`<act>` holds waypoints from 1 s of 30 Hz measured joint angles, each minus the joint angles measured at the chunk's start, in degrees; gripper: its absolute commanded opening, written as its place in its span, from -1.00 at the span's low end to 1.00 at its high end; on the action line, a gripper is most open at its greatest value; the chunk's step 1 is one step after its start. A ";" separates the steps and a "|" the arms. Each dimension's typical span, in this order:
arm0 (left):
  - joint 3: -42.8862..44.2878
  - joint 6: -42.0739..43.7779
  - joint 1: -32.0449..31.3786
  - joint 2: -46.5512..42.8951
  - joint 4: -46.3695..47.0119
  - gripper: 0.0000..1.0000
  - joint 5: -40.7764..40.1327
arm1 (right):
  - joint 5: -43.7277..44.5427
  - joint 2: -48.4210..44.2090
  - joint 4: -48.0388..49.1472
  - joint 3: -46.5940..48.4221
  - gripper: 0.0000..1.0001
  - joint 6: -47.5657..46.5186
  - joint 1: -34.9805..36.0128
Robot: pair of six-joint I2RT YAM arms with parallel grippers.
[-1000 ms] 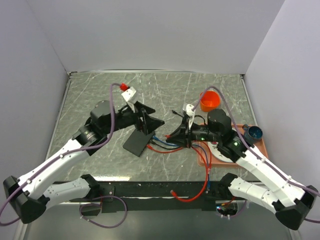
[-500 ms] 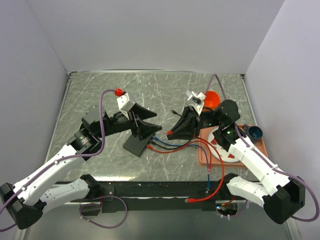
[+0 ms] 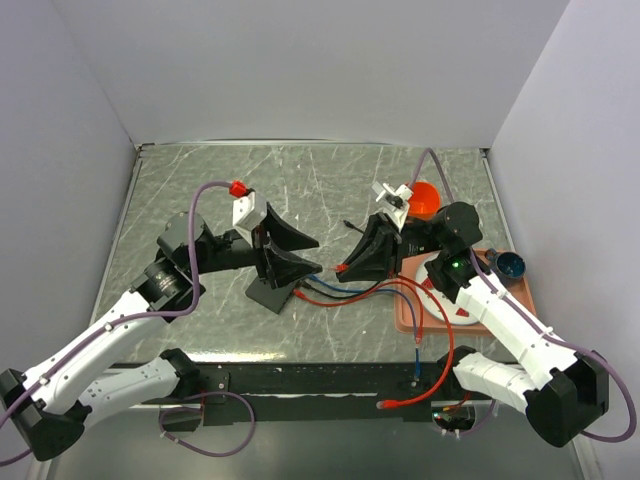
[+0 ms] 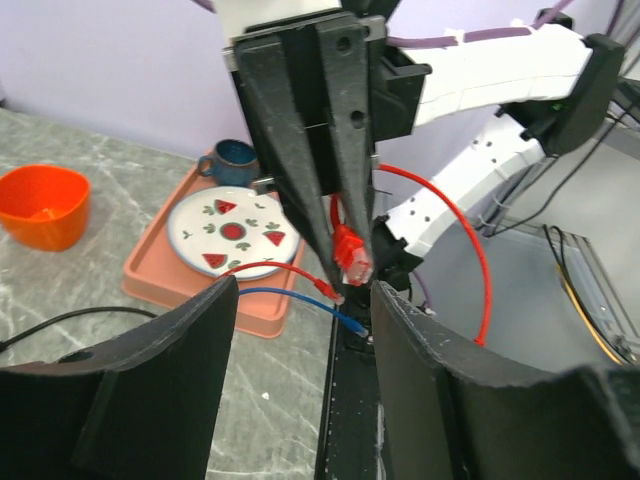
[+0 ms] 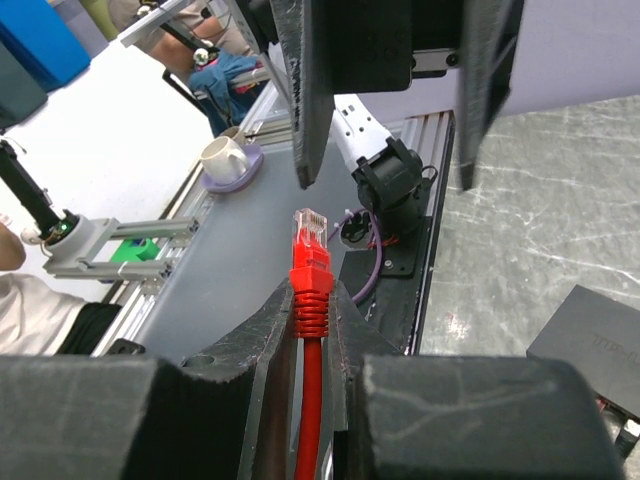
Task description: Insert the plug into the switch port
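Observation:
The switch, a flat matte-black box (image 3: pixel 268 292), lies on the table under my left gripper (image 3: pixel 315 255); it also shows low right in the right wrist view (image 5: pixel 590 335). Its ports are not visible. My left gripper (image 4: pixel 305 300) is open and empty, with the fingers spread wide above the box's far end. My right gripper (image 3: pixel 342 267) faces it from the right, shut on the red plug (image 5: pixel 310 240), which sticks out past the fingertips. The plug (image 4: pixel 350 255) hangs in the air between the two grippers, apart from the box. Its red cable (image 3: pixel 440 340) trails to the near edge.
A salmon-pink tray (image 3: pixel 410 318) at the right holds a watermelon plate (image 4: pixel 232 232) and a blue mug (image 3: pixel 508 266). An orange cup (image 3: pixel 424 198) stands behind it. A blue cable (image 3: pixel 345 292) and a second red one (image 3: pixel 325 298) are plugged into the box.
My right gripper has risen and turned with the red plug, now facing the left gripper. My left arm has risen a little. The red cable has shifted.

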 measured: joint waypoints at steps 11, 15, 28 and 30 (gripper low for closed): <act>1.25 -0.42 -1.70 1.99 0.07 0.11 3.63 | -0.15 0.66 4.20 -0.33 -1.00 2.82 -0.28; 1.42 -0.44 -3.02 2.16 0.33 0.06 3.63 | -0.15 1.18 5.31 -0.35 -1.00 3.63 -0.33; 5.31 0.52 -6.62 7.34 -0.61 -0.97 0.76 | -1.64 2.97 7.26 -0.94 -1.00 5.92 -0.37; 6.25 1.18 -6.88 7.91 -1.49 -0.98 -0.09 | -1.68 2.99 7.41 -1.01 -1.00 6.16 -0.92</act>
